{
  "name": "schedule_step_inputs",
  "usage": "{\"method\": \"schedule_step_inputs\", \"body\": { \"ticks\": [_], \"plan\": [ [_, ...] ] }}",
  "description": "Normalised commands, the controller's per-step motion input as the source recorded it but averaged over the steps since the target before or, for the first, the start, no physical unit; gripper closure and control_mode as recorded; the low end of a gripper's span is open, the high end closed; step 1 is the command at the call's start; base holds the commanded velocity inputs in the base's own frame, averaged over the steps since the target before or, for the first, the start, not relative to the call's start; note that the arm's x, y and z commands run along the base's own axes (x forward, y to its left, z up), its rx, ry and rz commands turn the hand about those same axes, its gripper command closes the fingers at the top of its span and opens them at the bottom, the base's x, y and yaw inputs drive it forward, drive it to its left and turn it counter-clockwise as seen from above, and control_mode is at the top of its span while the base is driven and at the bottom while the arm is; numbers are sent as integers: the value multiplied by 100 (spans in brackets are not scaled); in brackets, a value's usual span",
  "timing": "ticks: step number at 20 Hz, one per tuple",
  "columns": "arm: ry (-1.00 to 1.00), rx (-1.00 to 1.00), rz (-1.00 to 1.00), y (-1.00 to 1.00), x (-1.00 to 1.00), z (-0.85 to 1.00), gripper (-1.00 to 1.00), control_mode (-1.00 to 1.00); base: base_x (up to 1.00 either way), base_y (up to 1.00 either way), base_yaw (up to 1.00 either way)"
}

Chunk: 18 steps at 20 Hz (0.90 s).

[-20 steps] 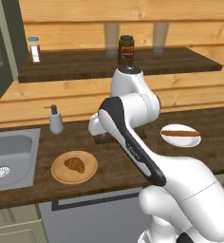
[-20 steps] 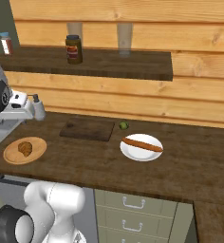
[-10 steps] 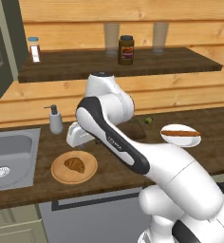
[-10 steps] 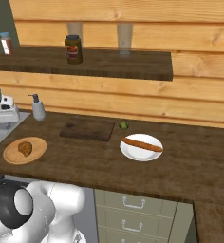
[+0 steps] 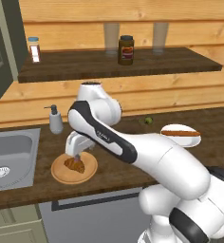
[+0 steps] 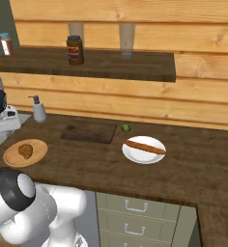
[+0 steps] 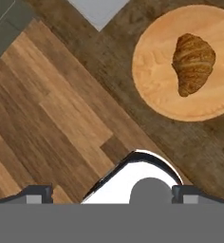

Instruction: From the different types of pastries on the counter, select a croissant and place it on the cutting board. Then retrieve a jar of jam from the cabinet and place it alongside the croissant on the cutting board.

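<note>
The golden-brown croissant [image 5: 76, 164] [image 6: 25, 150] [image 7: 193, 63] lies on a round light-wood plate [image 5: 88, 173] [image 6: 12, 159] [image 7: 154, 71] at the left of the counter [image 6: 87, 164]. My gripper [image 5: 74, 153] [image 7: 111, 193] hangs just above that plate, open and holding nothing, its fingertips [image 7: 35, 192] set wide apart. In the hand view the croissant sits off to the upper right of the gripper. The dark cutting board [image 6: 89, 131] lies bare further right. A long reddish-brown stick pastry [image 5: 180, 132] [image 6: 144, 146] rests on a white plate [image 6: 135, 155]. The jar of jam is on the shelf above.
A sink [image 5: 9, 152] and soap dispenser [image 5: 55, 119] [image 6: 38, 110] stand left of the round plate. A small green lime [image 6: 126, 127] lies by the board. The shelf above carries a dark black-lidded jar [image 5: 126, 50] [image 6: 75, 49], a blue-capped bottle [image 5: 34, 49] and two glasses.
The arm has swung left and down from above the middle of the counter to just over the round plate with the croissant. Nothing on the counter has moved.
</note>
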Motion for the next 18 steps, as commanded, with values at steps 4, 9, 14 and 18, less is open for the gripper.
{"method": "schedule_step_inputs", "body": {
  "ticks": [4,9,14,18],
  "plan": [
    [1,-8,25,19,0,-40,-100,-100,0,0,0],
    [0,-10,18,0,9,-3,-100,-100,0,0,0],
    [6,0,17,0,69,0,-100,-100,0,0,0],
    [3,0,16,0,65,0,-100,-100,0,0,0]
  ]
}}
